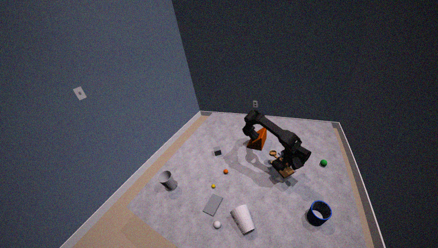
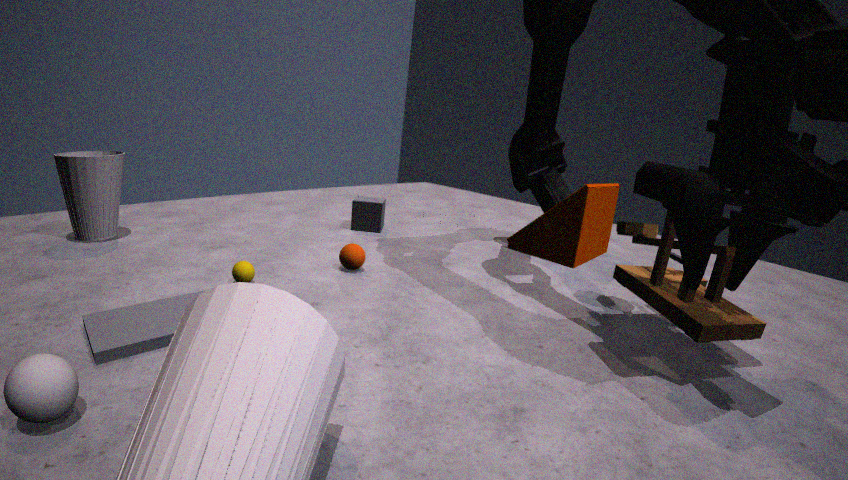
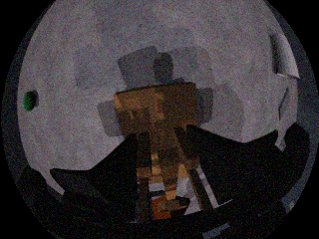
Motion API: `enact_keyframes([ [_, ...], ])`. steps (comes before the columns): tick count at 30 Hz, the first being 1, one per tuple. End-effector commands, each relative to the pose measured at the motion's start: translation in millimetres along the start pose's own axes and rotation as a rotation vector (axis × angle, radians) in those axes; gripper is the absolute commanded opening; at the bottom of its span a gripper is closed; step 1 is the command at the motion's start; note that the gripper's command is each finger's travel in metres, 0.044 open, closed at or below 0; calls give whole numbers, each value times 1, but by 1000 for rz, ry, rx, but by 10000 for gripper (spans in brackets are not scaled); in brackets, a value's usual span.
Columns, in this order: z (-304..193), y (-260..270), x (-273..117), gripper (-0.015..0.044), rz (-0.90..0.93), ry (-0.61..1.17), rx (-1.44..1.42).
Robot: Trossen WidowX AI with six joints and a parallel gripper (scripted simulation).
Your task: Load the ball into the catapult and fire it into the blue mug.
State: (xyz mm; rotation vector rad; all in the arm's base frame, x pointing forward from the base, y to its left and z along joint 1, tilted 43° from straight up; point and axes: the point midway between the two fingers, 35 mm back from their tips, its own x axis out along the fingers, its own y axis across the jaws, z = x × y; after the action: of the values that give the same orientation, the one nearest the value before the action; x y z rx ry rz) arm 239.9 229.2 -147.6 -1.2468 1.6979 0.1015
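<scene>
My gripper [image 1: 283,166] [image 2: 710,291] [image 3: 161,133] is shut on the wooden catapult [image 1: 286,172] [image 2: 728,324] [image 3: 174,105], gripped near its uprights. The catapult hangs a little above the floor, its shadow apart below it. Its throwing cup [image 1: 273,153] points back towards the arm's base; no ball shows in it. The dark, blue-rimmed mug [image 1: 314,219] stands upright at the front right. An orange ball [image 1: 225,171] [image 2: 352,256], a yellow ball [image 1: 213,186] [image 2: 243,271], a white ball [image 1: 217,224] [image 2: 41,387] and a green ball [image 1: 323,163] [image 3: 29,101] lie on the floor.
An orange wedge [image 1: 259,141] [image 2: 595,226] stands beside the arm's base. A dark cube [image 1: 217,152] [image 2: 368,215] is left of it. A grey cup [image 1: 169,182] [image 2: 92,199] stands far left. A grey slab [image 1: 213,204] [image 2: 127,333] and a white cup [image 1: 243,219] [image 2: 238,380] are in front.
</scene>
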Motion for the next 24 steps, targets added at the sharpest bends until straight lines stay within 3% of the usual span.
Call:
enact_keyframes([
  [1,6,-9,-6,0,-3,-19,63],
  [24,7,-11,22,0,-4,-19,64],
])
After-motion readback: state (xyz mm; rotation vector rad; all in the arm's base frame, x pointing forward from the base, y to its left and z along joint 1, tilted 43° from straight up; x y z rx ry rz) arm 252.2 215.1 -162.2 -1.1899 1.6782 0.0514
